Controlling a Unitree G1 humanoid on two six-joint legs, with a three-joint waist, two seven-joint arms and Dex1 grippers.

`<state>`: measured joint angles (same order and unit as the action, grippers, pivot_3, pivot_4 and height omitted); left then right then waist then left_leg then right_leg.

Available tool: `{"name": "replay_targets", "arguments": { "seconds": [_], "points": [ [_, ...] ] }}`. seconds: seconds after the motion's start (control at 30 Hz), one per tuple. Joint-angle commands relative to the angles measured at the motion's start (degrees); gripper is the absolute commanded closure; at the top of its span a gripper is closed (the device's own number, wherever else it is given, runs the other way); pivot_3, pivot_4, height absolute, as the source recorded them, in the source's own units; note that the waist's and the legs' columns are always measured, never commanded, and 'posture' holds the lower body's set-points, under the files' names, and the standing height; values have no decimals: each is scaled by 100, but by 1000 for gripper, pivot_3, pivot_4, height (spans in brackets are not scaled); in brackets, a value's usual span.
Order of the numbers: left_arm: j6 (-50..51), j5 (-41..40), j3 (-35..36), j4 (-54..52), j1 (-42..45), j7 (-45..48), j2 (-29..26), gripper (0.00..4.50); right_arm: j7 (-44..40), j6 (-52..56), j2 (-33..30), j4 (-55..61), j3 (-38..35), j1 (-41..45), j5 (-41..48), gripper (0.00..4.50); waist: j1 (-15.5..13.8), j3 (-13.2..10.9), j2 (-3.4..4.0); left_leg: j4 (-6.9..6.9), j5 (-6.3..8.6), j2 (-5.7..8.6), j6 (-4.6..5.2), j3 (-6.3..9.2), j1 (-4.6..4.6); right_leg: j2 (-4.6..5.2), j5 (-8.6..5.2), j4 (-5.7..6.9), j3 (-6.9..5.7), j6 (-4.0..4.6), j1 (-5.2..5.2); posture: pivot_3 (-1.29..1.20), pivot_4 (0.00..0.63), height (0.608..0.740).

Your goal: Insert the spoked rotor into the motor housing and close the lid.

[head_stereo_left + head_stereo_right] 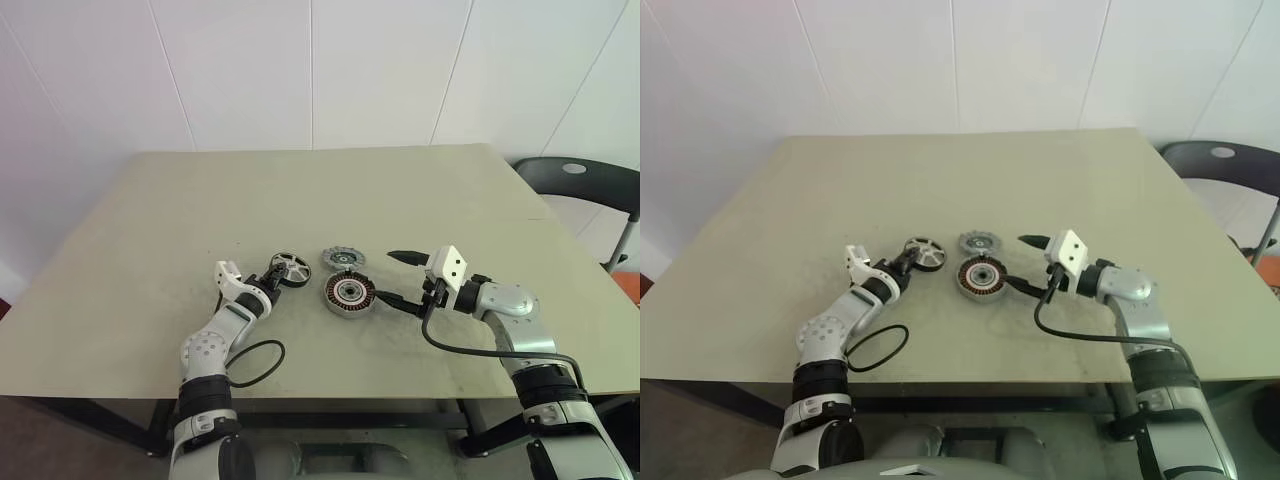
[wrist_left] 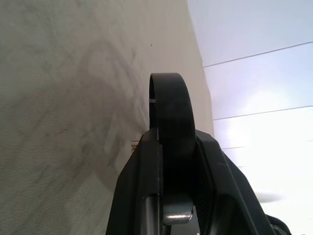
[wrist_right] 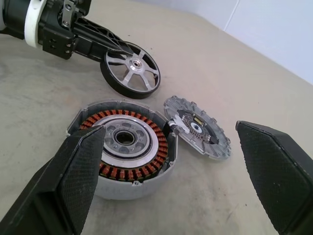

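Observation:
The spoked rotor (image 3: 132, 73), a black-rimmed wheel with silver spokes, is held tilted above the table left of the motor housing. My left gripper (image 1: 278, 273) is shut on its rim (image 2: 168, 107). The motor housing (image 1: 348, 293) lies face up at the table's middle, its copper windings and silver hub (image 3: 124, 138) showing. The lid (image 3: 198, 133), a grey finned disc with a dark centre, lies flat just behind the housing and seems joined to it at a small hinge. My right gripper (image 1: 400, 280) is open just right of the housing, its fingers (image 3: 73, 181) spread less wide than the housing.
A black cable loop (image 1: 255, 362) lies on the beige table (image 1: 150, 260) beside my left arm. A black chair (image 1: 580, 180) stands past the table's right edge. A white wall closes the far side.

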<state>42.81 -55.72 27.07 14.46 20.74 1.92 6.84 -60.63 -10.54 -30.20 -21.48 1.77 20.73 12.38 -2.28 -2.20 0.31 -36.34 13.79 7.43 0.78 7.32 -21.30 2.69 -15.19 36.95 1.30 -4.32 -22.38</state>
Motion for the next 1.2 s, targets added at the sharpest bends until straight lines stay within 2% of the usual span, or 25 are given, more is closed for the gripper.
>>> {"name": "replay_targets", "arguments": {
  "seconds": [0.03, 0.23, 0.33, 0.5, 0.77, 1.2],
  "points": [
    [-12, -450, 196, -123, -59, 274, 74, 4012, 16, -65, -2, 159, -62, 66, 50, 0, 13, -3, -4, 0, 0, 0, 0, -3, -1, 0, 0, -1, 1, 1, -2, 0, 0, 740],
    [422, -1319, 160, -337, 75, 564, 217, 4012, -319, 483, -245, 521, -305, -100, 537, 0, -18, -12, -19, 12, -1, 0, 1, -2, -17, 0, 12, -7, 2, -2, -22, 0, 0, 740],
    [738, -1437, -63, -210, 181, 668, 183, 4012, -452, 748, -435, 771, -363, -271, 693, 0, -20, -15, -23, 11, 0, 1, 2, -2, -20, 2, 13, -21, 2, -5, -17, 0, 0, 740],
    [1168, -1387, -324, 235, 447, 879, 77, 4012, -708, 1185, -730, 1158, -421, -577, 899, 0, -7, -15, -27, 13, 3, 0, 6, -2, -19, 2, 10, -37, 0, 1, -9, 0, 0, 740],
    [1429, -1200, -474, 891, 822, 1022, 81, 4012, -579, 960, -707, 1100, -449, -618, 787, 0, -5, -19, -32, 20, 3, -5, 5, -3, -20, -1, 11, -41, 0, -1, -13, 0, 0, 740],
    [1987, -1129, -462, 957, 542, 838, 21, 4012, -464, 667, -669, 778, -428, -549, 673, 0, 2, -17, -30, 23, 9, -4, 7, -3, -19, -1, 15, -56, 1, -7, -8, 0, 0, 740]
  ]
}}
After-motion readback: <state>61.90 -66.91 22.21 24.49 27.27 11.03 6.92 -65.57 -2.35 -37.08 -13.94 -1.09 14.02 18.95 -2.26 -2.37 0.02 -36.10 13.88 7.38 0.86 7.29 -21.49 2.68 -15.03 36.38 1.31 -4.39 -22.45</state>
